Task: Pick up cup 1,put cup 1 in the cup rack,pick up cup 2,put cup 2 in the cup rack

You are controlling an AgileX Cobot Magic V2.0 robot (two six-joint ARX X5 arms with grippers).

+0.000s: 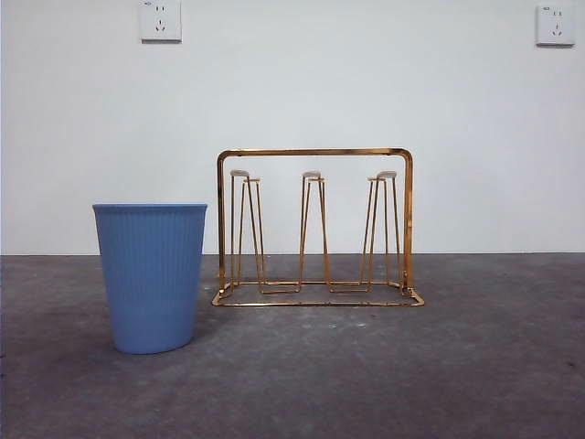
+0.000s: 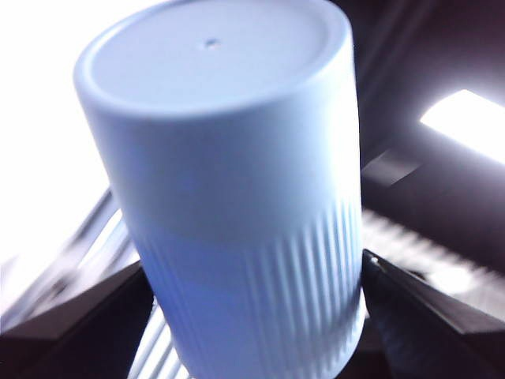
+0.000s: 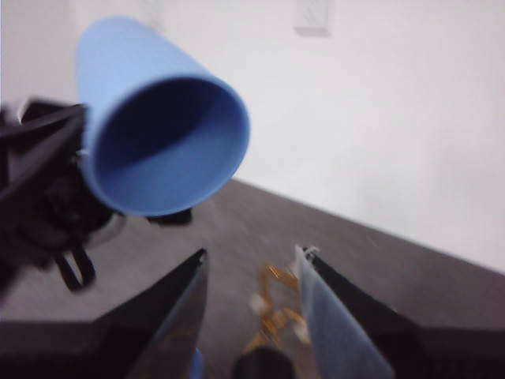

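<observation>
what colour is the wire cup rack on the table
Gold, with pale prong tips; the cup rack shows best in the front view.

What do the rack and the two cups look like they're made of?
Rack: thin wire with a shiny gold gleam, likely plated metal; the prong tips look pale. Cup on the table and cup in the left hand: matte blue, finely ribbed, opaque walls, probably plastic.
</observation>
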